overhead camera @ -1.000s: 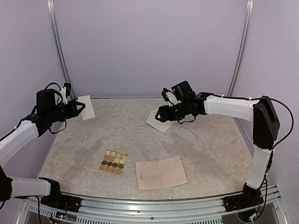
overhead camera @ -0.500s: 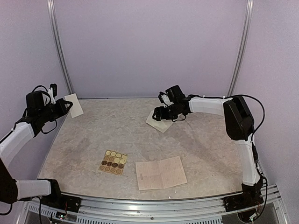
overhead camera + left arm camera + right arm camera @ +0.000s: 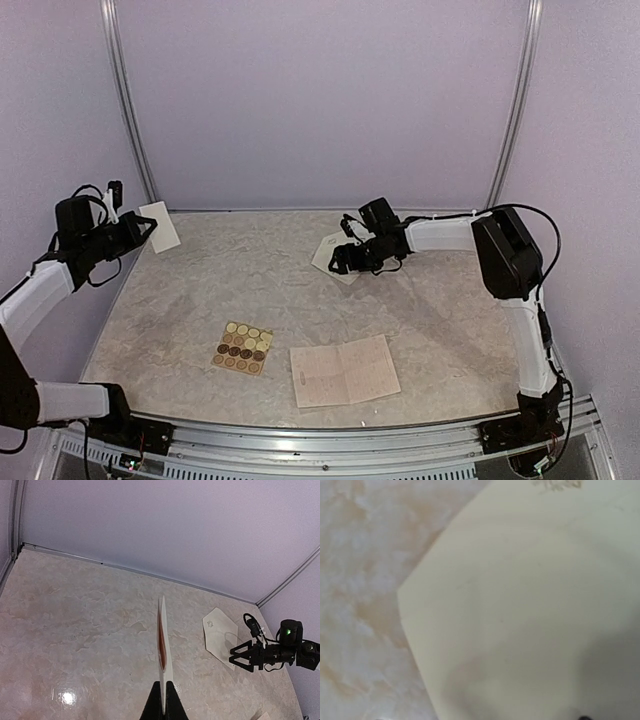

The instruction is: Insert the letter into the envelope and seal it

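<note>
While the left gripper is pinching a folded cream sheet between closed jaws, it is holding that sheet in the air over the far left corner of the table; in the left wrist view the sheet is standing edge-on, rising straight from the fingertips, with a reddish strip showing along its inner side. The right arm is reaching across the far middle of the table; the right gripper is hanging low with its jaws spread wide and nothing between them, its tips pointing left over the envelope; whether they are touching the paper I cannot tell. The envelope is lying flat on the marbled tabletop at the far middle, its pointed flap lying open, well apart from the sheet in the left arm's grip; in the right wrist view the cream paper is filling nearly the whole picture, very close and blurred, with bare table showing only at the left, and the gripper's own fingers are not showing there. Toward the near edge a tan card of round stickers is lying flat; a pinkish handwritten sheet is lying just to its right, not touching it; both are lying well apart from the envelope.
</note>
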Motion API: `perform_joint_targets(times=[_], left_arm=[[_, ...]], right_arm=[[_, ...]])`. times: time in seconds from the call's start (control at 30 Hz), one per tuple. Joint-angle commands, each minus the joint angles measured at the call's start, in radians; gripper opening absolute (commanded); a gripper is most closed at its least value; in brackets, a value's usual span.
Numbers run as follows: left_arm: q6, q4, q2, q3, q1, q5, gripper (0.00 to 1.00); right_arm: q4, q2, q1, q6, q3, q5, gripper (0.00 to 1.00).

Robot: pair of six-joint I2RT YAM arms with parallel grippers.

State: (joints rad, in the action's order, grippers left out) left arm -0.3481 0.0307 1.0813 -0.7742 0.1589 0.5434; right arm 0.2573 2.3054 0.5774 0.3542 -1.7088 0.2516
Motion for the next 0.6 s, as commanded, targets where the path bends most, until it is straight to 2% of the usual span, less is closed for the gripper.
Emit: perform_joint_targets(times=[0.0, 0.2, 0.57], left_arm=[[-0.008, -0.023, 0.015, 0.010, 0.010, 0.026, 0.00], [-0.008, -0.023, 0.016, 0.012, 0.010, 0.026, 0.00], [-0.012, -0.051, -0.002, 0.020, 0.010, 0.033, 0.00]], right_arm=[[-0.018, -0.012, -0.006, -0.007, 0.062, 0.032, 0.80], [-0.040, -0.074, -0.006, 0.014, 0.185, 0.049, 0.80], [-0.099, -0.408, -0.005, 0.138, 0.657, 0.063, 0.79]])
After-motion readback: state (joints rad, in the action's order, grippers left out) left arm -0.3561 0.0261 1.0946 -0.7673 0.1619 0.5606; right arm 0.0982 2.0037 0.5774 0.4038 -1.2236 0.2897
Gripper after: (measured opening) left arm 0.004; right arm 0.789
